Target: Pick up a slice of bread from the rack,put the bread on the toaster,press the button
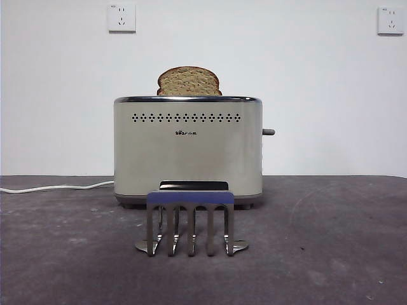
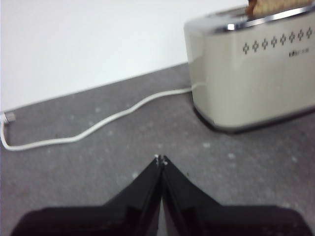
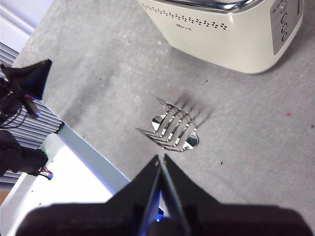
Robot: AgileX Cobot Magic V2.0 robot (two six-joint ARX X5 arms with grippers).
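The slice of bread (image 1: 188, 81) stands upright in the slot of the cream toaster (image 1: 187, 152), its domed top showing above the chrome rim. A corner of the bread (image 2: 266, 6) and the toaster (image 2: 251, 78) show in the left wrist view. The button (image 1: 269, 132) sticks out from the toaster's right side. The silver rack (image 1: 190, 222) stands in front of the toaster with no slice in it; it also shows in the right wrist view (image 3: 172, 127). My left gripper (image 2: 160, 159) is shut and holds nothing, low over the table well in front and to the left of the toaster. My right gripper (image 3: 160, 157) is shut and holds nothing, high up and back from the rack.
A white power cord (image 1: 57, 187) runs left from the toaster across the dark grey table; it also shows in the left wrist view (image 2: 93, 129). The toaster's control panel (image 3: 285, 22) faces the right wrist view. The table's edge and a white base (image 3: 64, 187) show at the lower left of that view.
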